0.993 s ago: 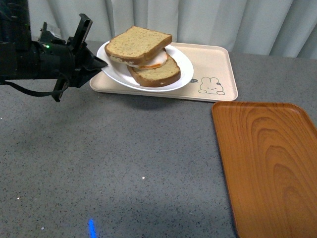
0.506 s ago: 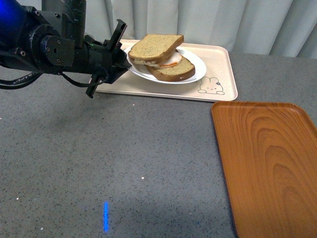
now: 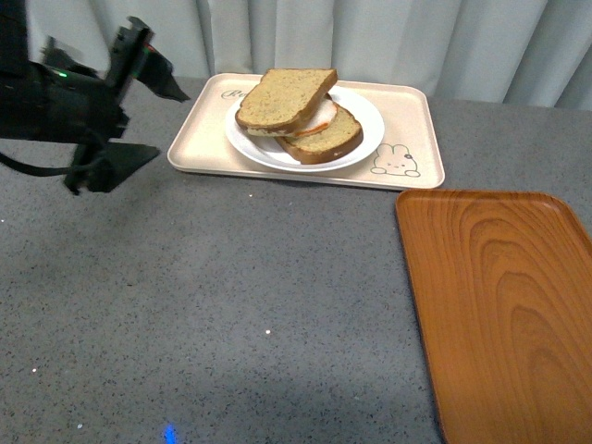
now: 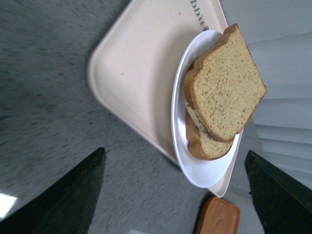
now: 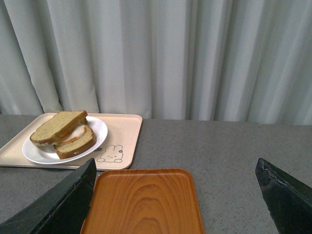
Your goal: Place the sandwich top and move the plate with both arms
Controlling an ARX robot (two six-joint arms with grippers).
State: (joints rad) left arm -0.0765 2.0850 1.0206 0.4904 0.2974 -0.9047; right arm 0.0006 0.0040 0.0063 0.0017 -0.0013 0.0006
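A speckled dark-grey worktop (image 3: 231, 305) of stone-like finish fills the foreground, its surface carrying faint soft shadows and a few tiny bright glints. A small blue spot of light (image 3: 171, 433) sits at its near edge. Behind the worktop, pale grey-white curtains (image 5: 161, 58) hang in long vertical folds across the whole back of the scene, reaching down to the worktop's far edge. Lighting is even and diffuse, with the curtain folds shaded softly. No wall, window or floor can be made out.
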